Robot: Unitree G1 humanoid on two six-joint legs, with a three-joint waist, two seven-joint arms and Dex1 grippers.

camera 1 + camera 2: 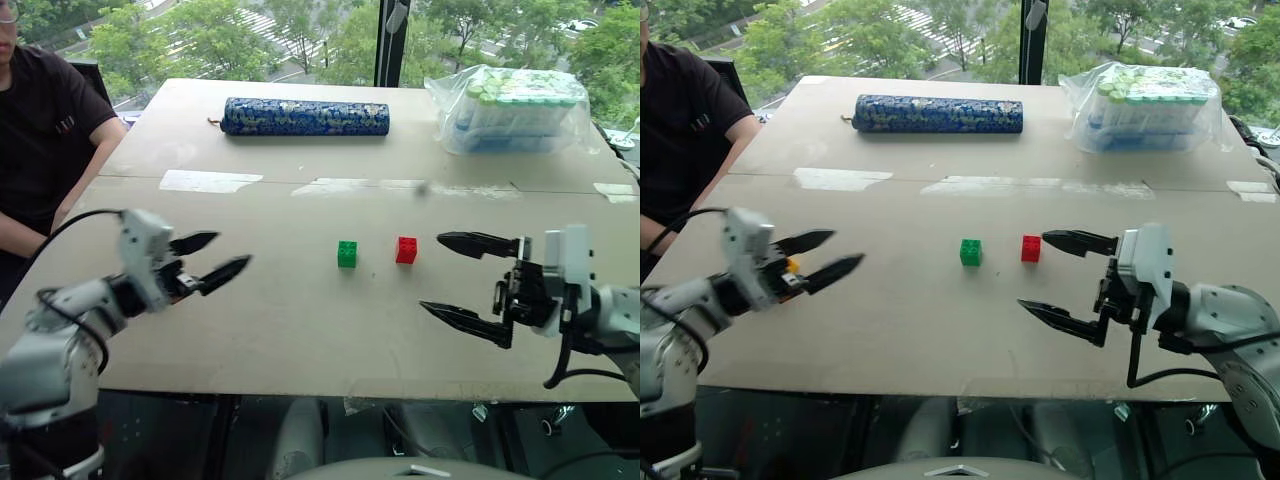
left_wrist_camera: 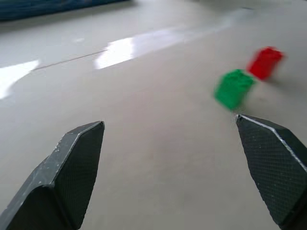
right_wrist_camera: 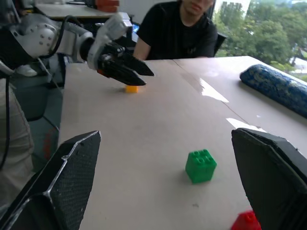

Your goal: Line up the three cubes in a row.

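Note:
The green cube and the red cube stand side by side, a small gap apart, at the middle of the tan table. The yellow cube sits on the table far to the left, just under my left gripper's fingers and touching neither. My left gripper hovers there open, pointing towards the green cube. My right gripper is open and empty just right of the red cube, its upper fingertip level with that cube. The left wrist view shows the green cube and red cube ahead.
A blue patterned roll lies at the back of the table. A clear plastic bag of tubes sits at the back right. A person in a black shirt sits at the table's left side. The table's front edge runs close below both grippers.

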